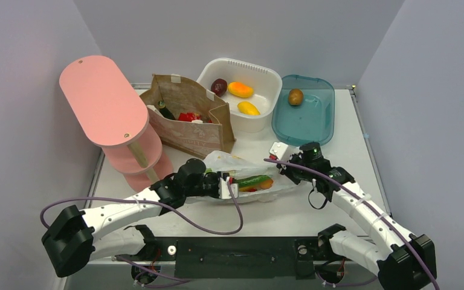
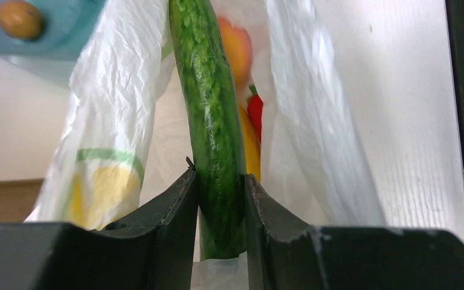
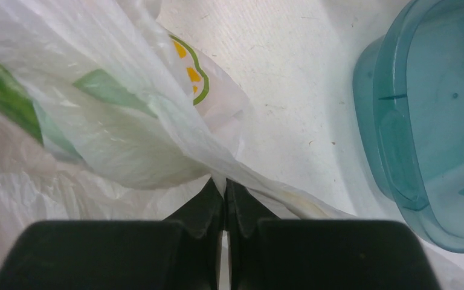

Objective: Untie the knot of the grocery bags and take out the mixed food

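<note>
A thin white grocery bag [image 1: 235, 162] lies open at the table's middle. A long green cucumber [image 2: 211, 121] pokes out of its mouth, and my left gripper [image 2: 220, 187] is shut on the cucumber's near end. Behind the cucumber sit a peach-coloured fruit [image 2: 237, 48] and a red pepper [image 2: 255, 112]. From above, the cucumber [image 1: 252, 180] lies across the bag between both arms. My right gripper [image 3: 225, 184] is shut on a fold of the grocery bag [image 3: 127, 139] at its right side. The bag carries yellow and green marks [image 3: 190, 72].
A teal tray [image 1: 305, 115] with a brown fruit [image 1: 295, 96] stands at the back right, close to my right gripper. A white tub [image 1: 241, 90] holds orange-yellow fruits. A brown paper bag [image 1: 187, 115] and a pink tiered stand [image 1: 112, 115] are at the back left.
</note>
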Tool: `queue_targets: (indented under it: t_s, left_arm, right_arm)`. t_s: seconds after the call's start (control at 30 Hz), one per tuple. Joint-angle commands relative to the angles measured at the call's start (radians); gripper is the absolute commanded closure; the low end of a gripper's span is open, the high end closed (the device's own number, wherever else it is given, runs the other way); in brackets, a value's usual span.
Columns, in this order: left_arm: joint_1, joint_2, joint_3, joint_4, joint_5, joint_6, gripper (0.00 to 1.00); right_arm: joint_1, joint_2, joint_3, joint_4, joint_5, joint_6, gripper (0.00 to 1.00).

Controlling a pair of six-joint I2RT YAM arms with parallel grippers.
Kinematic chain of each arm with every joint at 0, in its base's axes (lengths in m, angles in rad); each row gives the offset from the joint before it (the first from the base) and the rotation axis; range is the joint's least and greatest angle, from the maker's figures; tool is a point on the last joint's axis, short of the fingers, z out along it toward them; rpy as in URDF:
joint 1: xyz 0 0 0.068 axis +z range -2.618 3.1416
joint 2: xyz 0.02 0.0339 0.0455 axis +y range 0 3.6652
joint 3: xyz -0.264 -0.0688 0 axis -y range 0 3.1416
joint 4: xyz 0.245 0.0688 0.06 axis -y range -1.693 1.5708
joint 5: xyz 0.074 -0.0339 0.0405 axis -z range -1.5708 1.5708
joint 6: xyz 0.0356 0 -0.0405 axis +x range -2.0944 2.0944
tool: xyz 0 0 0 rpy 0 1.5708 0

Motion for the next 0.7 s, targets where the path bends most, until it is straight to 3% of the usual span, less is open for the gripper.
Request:
queue_targets:
  t_s: [0.0, 0.1, 0.2, 0.33, 0.43, 0.5, 0.67]
  left_arm:
    - [-0.019, -0.073, -0.043, 0.272, -0.003, -0.009, 1.00]
    - [-0.028, -0.082, -0.050, 0.314, -0.008, 0.002, 1.00]
    - [-0.038, -0.065, -0.032, 0.364, -0.047, -0.076, 1.00]
    - [-0.031, -0.009, 0.037, 0.398, -0.111, -0.252, 1.00]
    - [-0.036, 0.029, 0.063, 0.426, -0.123, -0.337, 1.00]
    - [-0.048, 0.048, 0.064, 0.443, -0.140, -0.367, 1.00]
    - [-0.051, 0.064, 0.049, 0.490, -0.202, -0.380, 1.00]
  right_arm:
    - [0.002, 0.038, 0.001, 0.025, 0.101, 0.018, 1.00]
    - [-0.003, 0.073, 0.023, 0.018, 0.122, 0.056, 1.00]
    - [-0.008, 0.075, 0.039, 0.003, 0.047, 0.060, 1.00]
    - [-0.018, -0.010, 0.009, 0.029, -0.025, 0.069, 0.81]
    - [-0.022, -0.053, 0.038, 0.041, -0.046, 0.152, 0.56]
    - [-0.023, -0.059, 0.080, 0.039, -0.073, 0.201, 0.46]
    - [-0.030, -0.077, 0.158, 0.033, -0.126, 0.305, 0.34]
